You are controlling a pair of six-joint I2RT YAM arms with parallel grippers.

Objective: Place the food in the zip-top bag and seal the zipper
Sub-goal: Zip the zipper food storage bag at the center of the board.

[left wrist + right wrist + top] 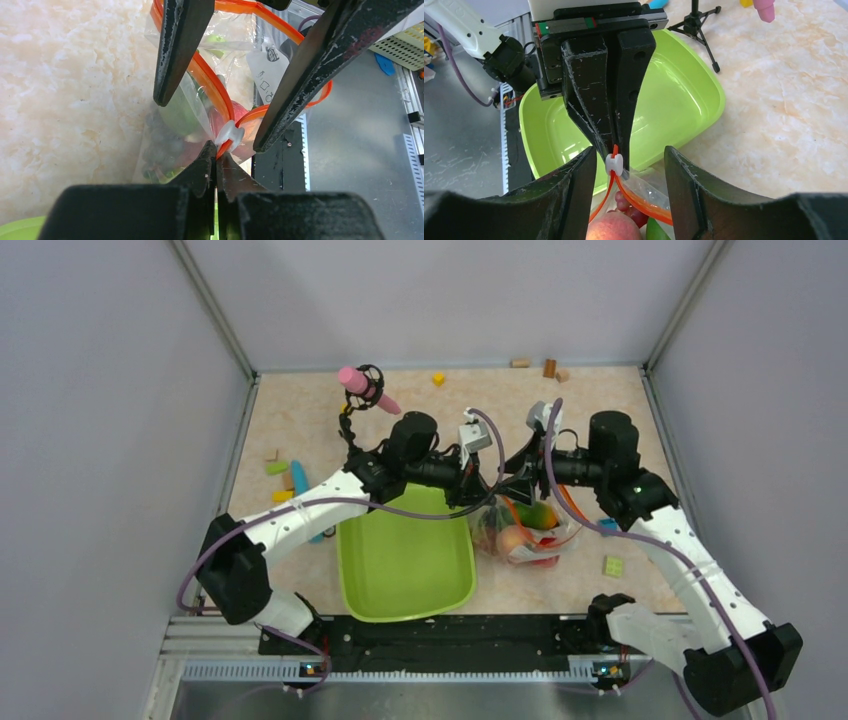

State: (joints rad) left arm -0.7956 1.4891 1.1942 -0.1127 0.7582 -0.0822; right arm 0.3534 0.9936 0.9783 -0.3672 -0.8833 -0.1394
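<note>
The clear plastic zip-top bag [522, 546], toy fruit [536, 515] inside, lies on the tabletop [300, 415] just beside the lime-green tray [400, 575]. Left jaws pinch the end of the orange-red zipper strip [212, 82]. Right jaws stand apart astride its white slider [614, 162]. A skewed grip could slip off, leaving the mouth unsealed.

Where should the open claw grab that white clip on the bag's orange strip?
Probably grip the white slider across its width, coming from the right arm's side. It sits at the end of the zipper, just beyond where the left gripper pinches it, and the right gripper has open fingers on either side of it.
</note>
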